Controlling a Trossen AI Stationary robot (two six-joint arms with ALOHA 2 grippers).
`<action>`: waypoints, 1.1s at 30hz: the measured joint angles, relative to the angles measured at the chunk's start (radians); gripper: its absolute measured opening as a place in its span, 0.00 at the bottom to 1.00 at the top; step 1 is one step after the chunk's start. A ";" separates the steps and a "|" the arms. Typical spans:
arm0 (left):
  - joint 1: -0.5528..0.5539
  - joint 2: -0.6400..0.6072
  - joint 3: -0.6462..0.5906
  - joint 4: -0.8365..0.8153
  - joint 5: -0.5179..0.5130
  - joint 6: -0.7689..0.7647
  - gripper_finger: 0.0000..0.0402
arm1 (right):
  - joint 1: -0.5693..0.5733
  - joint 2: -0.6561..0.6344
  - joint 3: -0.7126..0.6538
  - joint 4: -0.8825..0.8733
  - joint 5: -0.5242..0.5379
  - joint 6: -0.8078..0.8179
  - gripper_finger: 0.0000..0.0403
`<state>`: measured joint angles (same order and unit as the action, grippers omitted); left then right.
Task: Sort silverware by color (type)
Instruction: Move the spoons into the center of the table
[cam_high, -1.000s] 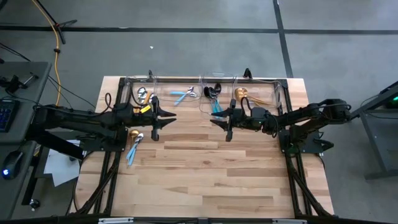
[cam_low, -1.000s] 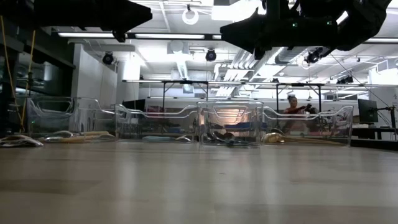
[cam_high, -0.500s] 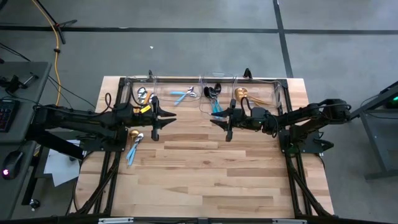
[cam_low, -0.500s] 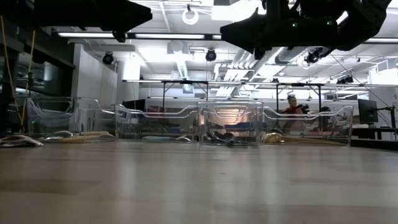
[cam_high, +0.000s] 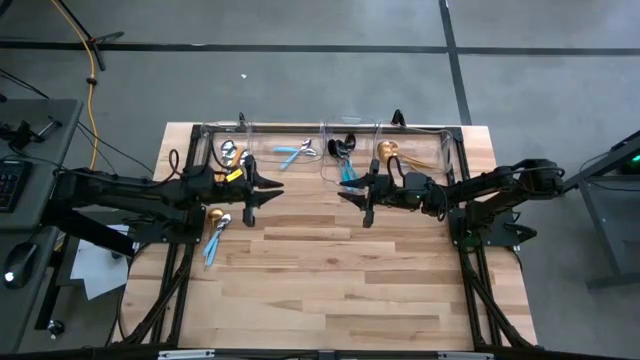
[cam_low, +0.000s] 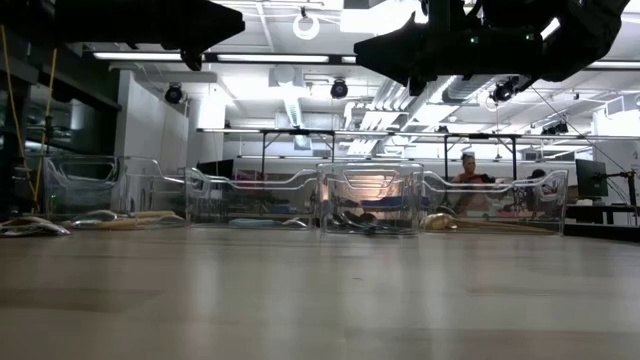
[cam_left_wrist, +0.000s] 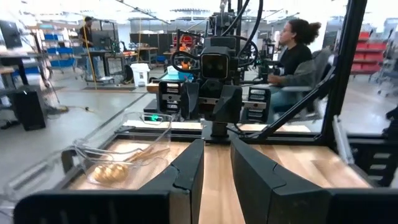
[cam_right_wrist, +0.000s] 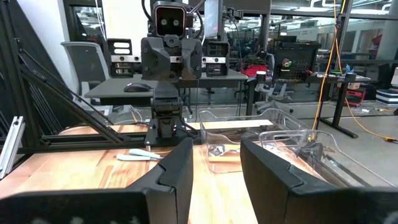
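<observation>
Silverware lies sorted in a row of clear bins along the table's far edge: orange-handled pieces (cam_high: 232, 153), light-blue-handled ones (cam_high: 295, 152), black ones with blue handles (cam_high: 345, 158) and gold ones (cam_high: 390, 152). A gold spoon (cam_high: 214, 215) and two light-blue-handled pieces (cam_high: 213, 243) lie loose on the table at the left. My left gripper (cam_high: 270, 190) and my right gripper (cam_high: 348, 194) hover level above the table, facing each other. Both are open, with nothing between the fingers (cam_left_wrist: 186, 177) (cam_right_wrist: 177, 168).
The clear bins (cam_low: 368, 200) stand in a line at the far edge. Bare wooden table (cam_high: 340, 280) stretches from the grippers to the near edge. A seated person (cam_left_wrist: 292, 56) and others show in the room beyond the table.
</observation>
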<state>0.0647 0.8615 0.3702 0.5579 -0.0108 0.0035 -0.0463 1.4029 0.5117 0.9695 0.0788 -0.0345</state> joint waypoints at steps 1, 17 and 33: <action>0.000 0.000 0.000 0.000 0.001 -0.022 0.17 | 0.000 0.000 0.000 0.000 0.000 0.000 0.29; -0.112 0.252 0.490 -1.419 -0.123 -0.379 0.00 | 0.000 0.000 0.000 0.000 0.000 -0.018 0.29; -0.372 0.690 0.467 -1.948 0.028 -0.847 0.00 | 0.000 0.000 0.000 -0.005 0.000 -0.018 0.29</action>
<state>-0.3070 1.5512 0.8368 -1.3900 0.0171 -0.8431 -0.0463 1.4029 0.5117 0.9646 0.0788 -0.0528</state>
